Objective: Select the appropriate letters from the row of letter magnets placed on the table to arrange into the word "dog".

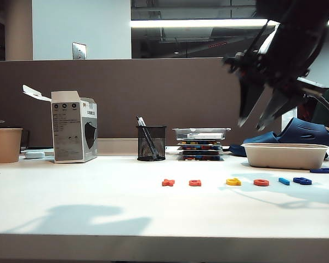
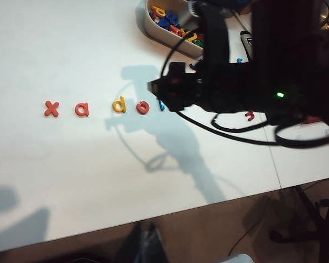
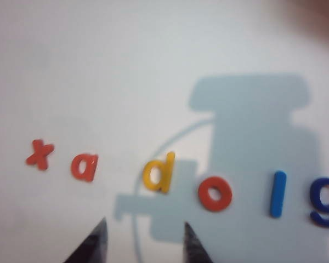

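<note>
Blue "g" (image 3: pixel 326 201) beyond left-wrist sight

My exterior camera looks low across the bench (image 1: pixel 71 208); both wrist cameras look down from above — the right one nearer — sharing the letter magnets (image 3: pixel 159 172).

So on the far left there's a tan paper cup (image 1: pixel 6 144), and next to it a white carton (image 1: pixel 74 127) with its top flap hanging open. A black mesh pen holder (image 1: pixel 151 143) sits toward the middle, pens poking out. Just right of it is a stack of flat trays (image 1: pixel 201 143) with colourful bits inside. Further right, a shallow beige tub (image 1: pixel 285 155), and behind that a dark blue clog (image 1: pixel 304 133). A brown partition (image 1: pixel 153 93) runs along the back.
</note>
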Robot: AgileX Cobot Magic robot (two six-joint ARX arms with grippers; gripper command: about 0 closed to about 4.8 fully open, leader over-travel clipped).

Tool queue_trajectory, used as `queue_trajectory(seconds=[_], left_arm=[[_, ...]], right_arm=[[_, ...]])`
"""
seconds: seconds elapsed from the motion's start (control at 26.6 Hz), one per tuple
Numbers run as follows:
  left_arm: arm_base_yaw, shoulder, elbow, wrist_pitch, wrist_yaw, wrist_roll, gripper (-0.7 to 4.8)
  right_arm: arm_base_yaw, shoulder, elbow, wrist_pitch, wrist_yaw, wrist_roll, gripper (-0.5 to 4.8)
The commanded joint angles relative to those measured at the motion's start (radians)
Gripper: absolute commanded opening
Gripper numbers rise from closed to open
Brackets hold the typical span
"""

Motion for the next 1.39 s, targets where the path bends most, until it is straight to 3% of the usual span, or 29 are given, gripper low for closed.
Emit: queue_trajectory(seconds=[0.04, 0.38, 1.39], left_arm=[[0.0, -0.002, 0.003, 0.006, -0.007, 0.001, -0.05], [0.0, -0.002, 0.003, 0.006, -0.006, 0.001, -0.05], [0.0, -0.003, 0.003, 0.006, -0.013, 0.001, -0.05]], right_arm=[[0.034, 0.046, 0.027, 0.019, 0.037, 0.011, 1.72], [0.085, 0.155, 0.056, 0.012, 0.097, 0.09, 1.94], [0.093, 0.302, 0.065, 0.058, 0.116, 0.089, 2.03]])
